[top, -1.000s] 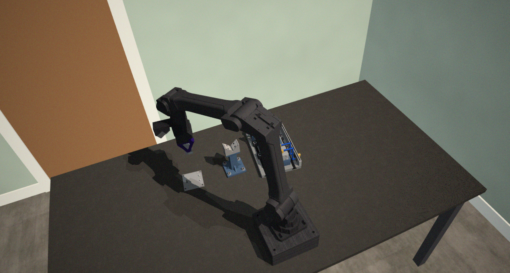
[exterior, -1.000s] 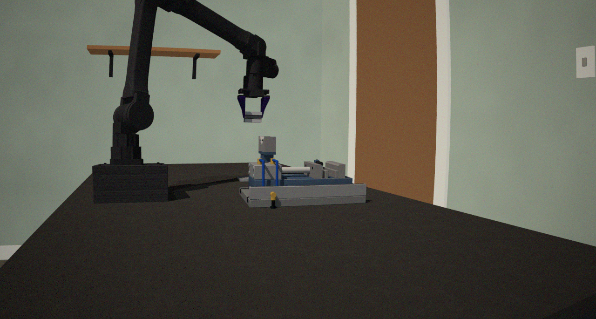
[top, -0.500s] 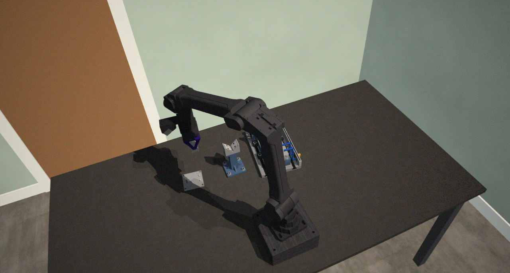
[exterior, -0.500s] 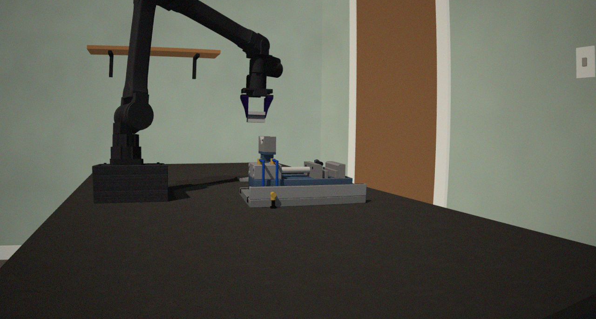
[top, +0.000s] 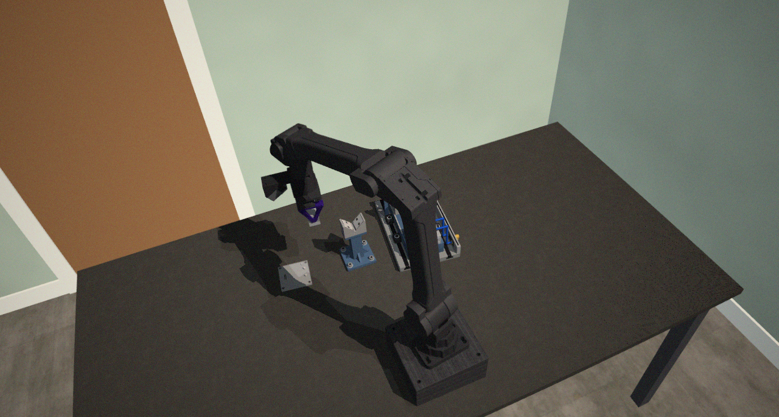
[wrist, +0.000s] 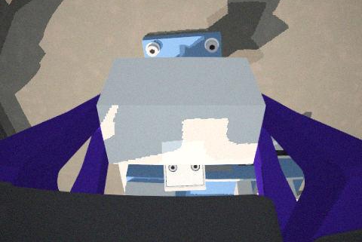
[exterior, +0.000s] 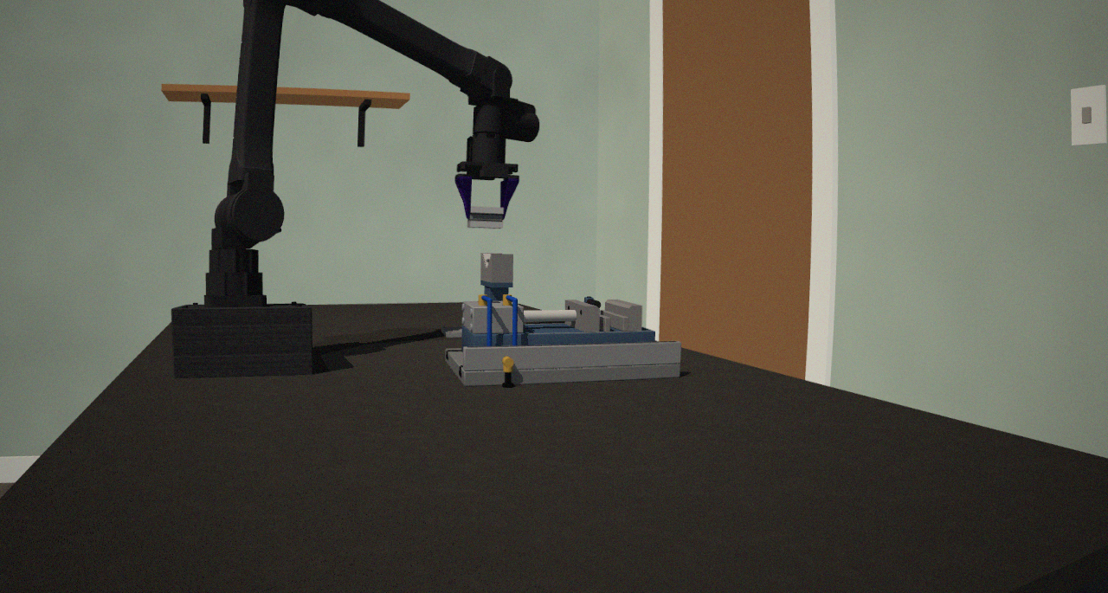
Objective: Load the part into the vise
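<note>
2 fingers (top: 312, 221) (exterior: 486, 214) around block (top: 314, 223) (exterior: 486, 222) (wrist: 181, 84)

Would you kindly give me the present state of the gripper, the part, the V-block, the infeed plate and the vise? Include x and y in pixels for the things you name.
Gripper (top: 311, 213) (exterior: 486, 211) (wrist: 181, 103): shut on the part, raised.
Part (exterior: 486, 217) (wrist: 181, 84): held aloft between the fingers.
V-block (top: 353, 227) (exterior: 496, 268): unoccupied, V upward.
Infeed plate (top: 296, 276): no part on it.
Vise (exterior: 557, 333): open, not loaded.

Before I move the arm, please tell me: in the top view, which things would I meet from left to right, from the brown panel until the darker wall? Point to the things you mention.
Brown panel (top: 109, 114) → infeed plate (top: 294, 276) → V-block (top: 353, 232) → vise (top: 392, 246) → darker wall (top: 675, 87).
</note>
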{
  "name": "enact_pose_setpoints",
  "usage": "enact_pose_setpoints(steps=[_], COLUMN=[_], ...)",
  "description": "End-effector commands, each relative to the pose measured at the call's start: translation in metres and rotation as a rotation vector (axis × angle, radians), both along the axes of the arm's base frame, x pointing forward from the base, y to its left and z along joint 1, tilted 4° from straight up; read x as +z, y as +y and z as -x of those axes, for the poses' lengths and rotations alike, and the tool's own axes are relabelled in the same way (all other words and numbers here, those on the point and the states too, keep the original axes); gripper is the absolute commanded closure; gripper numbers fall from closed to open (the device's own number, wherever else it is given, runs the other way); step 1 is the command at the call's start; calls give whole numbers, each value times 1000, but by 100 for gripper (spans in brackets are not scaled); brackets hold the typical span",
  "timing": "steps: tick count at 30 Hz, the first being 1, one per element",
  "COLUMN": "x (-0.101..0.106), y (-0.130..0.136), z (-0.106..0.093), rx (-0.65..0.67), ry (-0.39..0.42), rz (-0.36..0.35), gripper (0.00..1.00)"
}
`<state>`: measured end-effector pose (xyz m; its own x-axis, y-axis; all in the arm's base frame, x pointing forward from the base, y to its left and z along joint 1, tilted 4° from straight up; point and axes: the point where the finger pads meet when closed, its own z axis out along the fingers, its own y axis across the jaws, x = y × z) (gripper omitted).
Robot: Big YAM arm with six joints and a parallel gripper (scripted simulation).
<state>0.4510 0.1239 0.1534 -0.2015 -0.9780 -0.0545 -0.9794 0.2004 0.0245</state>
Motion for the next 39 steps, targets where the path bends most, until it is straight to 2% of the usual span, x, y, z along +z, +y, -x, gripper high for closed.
enact_pose_setpoints(steps=[1, 3, 5, 7, 9, 10, 11, 12, 13, 15, 16, 18, 21, 22, 23, 25, 26, 27, 28, 29, 30, 32, 34, 35, 37, 39], x=[21, 20, 31, 19, 18, 20, 30, 29, 18, 18, 36, 16, 16, 28, 29, 14, 14, 13, 26, 31, 24, 24, 12, 12, 29, 21], y=[-12, -20, -25, -35, -43, -46, -49, -52, -57, -57, -59, -67, -76, -78, -81, -87, -89, -91, -93, -95, -97, -97, -101, -102, -105, -107], z=[-2, 0, -10, 0, 5, 4, -5, -5, 5, 5, -7, 8, 11, 0, -1, 14, 16, 17, 6, 2, 7, 7, 19, 20, 5, 12], rx=[25, 29, 34, 38, 42, 44, 46, 48, 50, 50, 52, 56, 61, 63, 64, 67, 69, 70, 71, 73, 74, 74, 76, 76, 78, 79], ry=[-56, -53, -88, -60, -46, -54, -84, -86, -60, -60, -95, -58, -56, -91, -96, -56, -51, -51, -87, -102, -87, -87, -54, -55, -100, -83], rz=[-17, -16, -21, -16, -13, -14, -18, -17, -15, -15, -18, -14, -12, -14, -14, -12, -12, -11, -12, -11, -11, -11, -11, -11, -9, -10], gripper=[100, 100, 100, 100, 100, 100, 100, 100, 100, 100, 100, 100, 100, 100, 100, 100, 100, 100, 100, 100, 100, 100, 100, 100, 100, 100])
